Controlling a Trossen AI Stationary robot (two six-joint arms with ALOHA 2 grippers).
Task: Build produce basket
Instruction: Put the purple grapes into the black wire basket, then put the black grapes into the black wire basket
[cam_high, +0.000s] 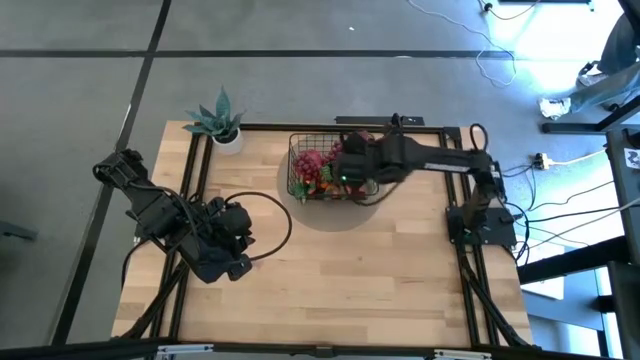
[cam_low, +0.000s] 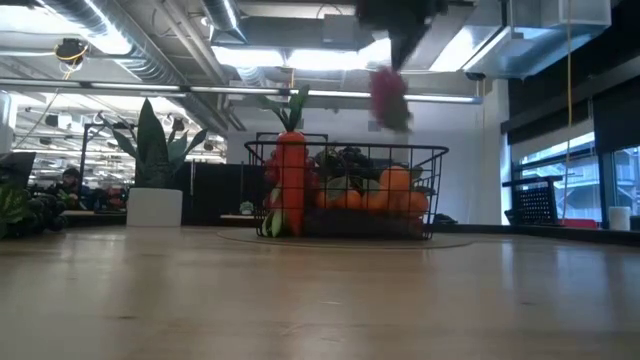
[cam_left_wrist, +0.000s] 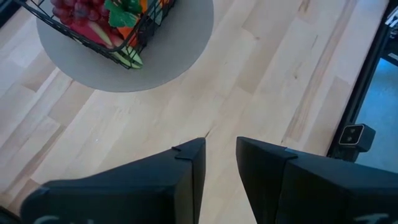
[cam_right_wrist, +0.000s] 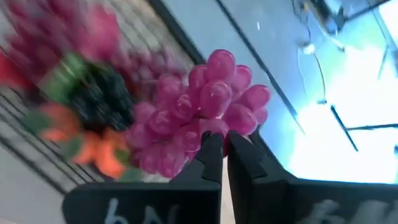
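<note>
Pinched at its upper end by the right hand (cam_right_wrist: 225, 144), whose fingers press on it, the pink grape bunch (cam_right_wrist: 214, 99) hangs over the basket (cam_high: 300, 172) at upper centre of the high view; it looks light, knobbly and probably slippery, so a hold on a stem or narrow end seems safest. Left hand (cam_left_wrist: 221, 152) waits at lower left over bare bench (cam_high: 350, 280), fingers slightly spread and empty. Pale wooden bench carries a round grey mat (cam_left_wrist: 180, 43) under the basket, with an open, brightly lit room behind.
</note>
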